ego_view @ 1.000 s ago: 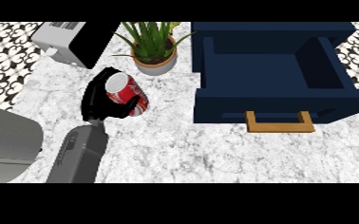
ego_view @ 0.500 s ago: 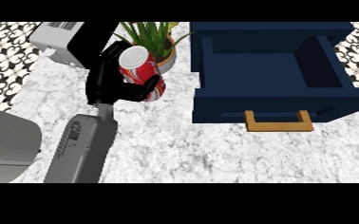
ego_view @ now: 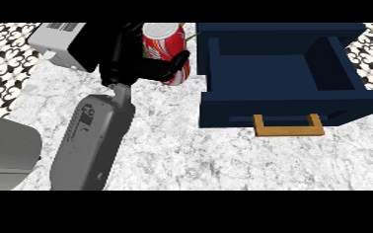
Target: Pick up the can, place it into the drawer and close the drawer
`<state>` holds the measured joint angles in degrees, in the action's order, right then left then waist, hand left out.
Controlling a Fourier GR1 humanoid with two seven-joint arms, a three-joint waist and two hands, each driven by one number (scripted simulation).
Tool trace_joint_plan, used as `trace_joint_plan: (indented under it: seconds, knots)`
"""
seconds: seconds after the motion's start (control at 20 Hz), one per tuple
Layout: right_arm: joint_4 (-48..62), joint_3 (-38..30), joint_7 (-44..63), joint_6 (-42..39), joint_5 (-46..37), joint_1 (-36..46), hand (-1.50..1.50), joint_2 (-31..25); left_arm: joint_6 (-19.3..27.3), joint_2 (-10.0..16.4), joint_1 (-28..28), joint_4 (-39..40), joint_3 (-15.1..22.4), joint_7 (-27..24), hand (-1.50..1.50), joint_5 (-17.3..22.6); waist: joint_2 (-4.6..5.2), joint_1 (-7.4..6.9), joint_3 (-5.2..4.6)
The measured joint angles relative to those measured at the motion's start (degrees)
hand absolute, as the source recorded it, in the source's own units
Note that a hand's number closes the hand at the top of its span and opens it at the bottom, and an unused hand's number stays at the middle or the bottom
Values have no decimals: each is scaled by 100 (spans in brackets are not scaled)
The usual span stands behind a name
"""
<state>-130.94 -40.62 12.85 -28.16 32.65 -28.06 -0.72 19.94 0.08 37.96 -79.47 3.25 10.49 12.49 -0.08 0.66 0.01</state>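
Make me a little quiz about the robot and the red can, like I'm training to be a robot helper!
1. True or false: the left hand has its fingers curled round the red can.
2. Is the blue drawer open or closed?
3. In the head view, where is the can compared with the drawer? A) to its left B) to its right C) inside it

Key: 1. True. 2. Open. 3. A.
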Motion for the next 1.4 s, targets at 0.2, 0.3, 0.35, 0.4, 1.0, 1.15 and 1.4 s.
trace_joint_plan:
  seconds: [0.2,0.3,0.35,0.4,1.0,1.15,1.4]
  knots:
    - [-30,-32,137,79,22,150,-150,-16,360,-5,576,362,147,82,150,30,6,14,0]
    - [-53,163,75,158,-124,150,-150,16,478,-5,912,646,161,75,150,84,11,29,1]
    - [-52,179,148,216,-144,243,-150,-34,570,-6,1064,763,208,70,150,130,13,29,1]
    - [-56,191,167,218,-167,272,-150,-27,650,-6,1262,917,224,79,150,155,16,35,0]
    - [-65,194,254,220,-197,395,-150,-3,1325,-8,2725,2421,676,-341,150,878,26,108,1]
    - [19,211,248,207,-222,502,-150,-30,1456,-8,3114,2865,792,-475,150,1155,36,140,3]
    - [-31,166,382,263,-144,573,-150,-99,1515,-8,3600,3584,930,-799,150,1604,51,192,3]
